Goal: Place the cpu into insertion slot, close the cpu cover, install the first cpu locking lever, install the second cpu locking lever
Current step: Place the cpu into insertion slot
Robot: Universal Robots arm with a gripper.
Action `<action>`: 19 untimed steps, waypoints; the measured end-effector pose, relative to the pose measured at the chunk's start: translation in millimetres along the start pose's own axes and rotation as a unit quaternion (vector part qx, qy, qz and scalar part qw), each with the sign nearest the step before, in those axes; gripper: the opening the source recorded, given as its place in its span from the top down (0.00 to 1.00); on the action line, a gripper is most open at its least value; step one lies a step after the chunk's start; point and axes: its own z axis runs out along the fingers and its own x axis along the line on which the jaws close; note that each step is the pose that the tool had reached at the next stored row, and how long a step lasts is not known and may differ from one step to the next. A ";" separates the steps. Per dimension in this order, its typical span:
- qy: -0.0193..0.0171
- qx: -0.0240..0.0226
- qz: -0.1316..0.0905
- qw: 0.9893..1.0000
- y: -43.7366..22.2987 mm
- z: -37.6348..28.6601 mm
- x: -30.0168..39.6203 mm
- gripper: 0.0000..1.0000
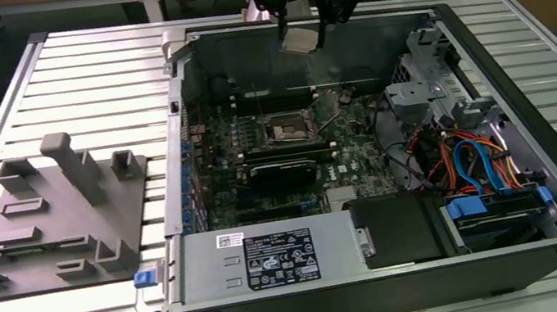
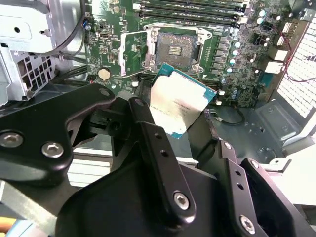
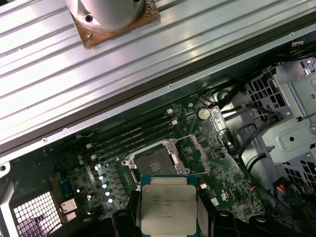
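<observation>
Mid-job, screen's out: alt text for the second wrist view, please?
The gripper holds the cpu, metal top showing, clear of the green circuit board. Beyond it the insertion slot lies bare, the cpu cover swung open beside it.

We see the grey moulded plate (image 1: 56, 222) at the exterior view's left of the black computer case (image 1: 388, 297), square insertion slot (image 1: 287, 127) inside.

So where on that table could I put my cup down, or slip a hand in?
Bare slats of the table run behind the grey fixture and in front of it. Inside the case it is crowded: board, cables, drive cage, and the gripper holds the cpu above it.
</observation>
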 end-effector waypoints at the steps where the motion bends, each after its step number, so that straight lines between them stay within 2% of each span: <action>1: 0.000 0.000 0.000 1.000 0.0 0.0 0.0 0.46; 7: 0.000 0.000 0.002 1.000 0.0 0.0 0.0 0.46; 10: -0.002 0.000 0.018 1.000 0.0 0.0 0.0 0.46; 13: -0.004 -0.001 0.043 0.999 0.0 0.1 0.0 0.46; 16: -0.006 -0.001 0.069 0.998 0.0 0.1 0.0 0.46; 19: -0.007 -0.001 0.077 0.997 0.0 0.1 0.0 0.46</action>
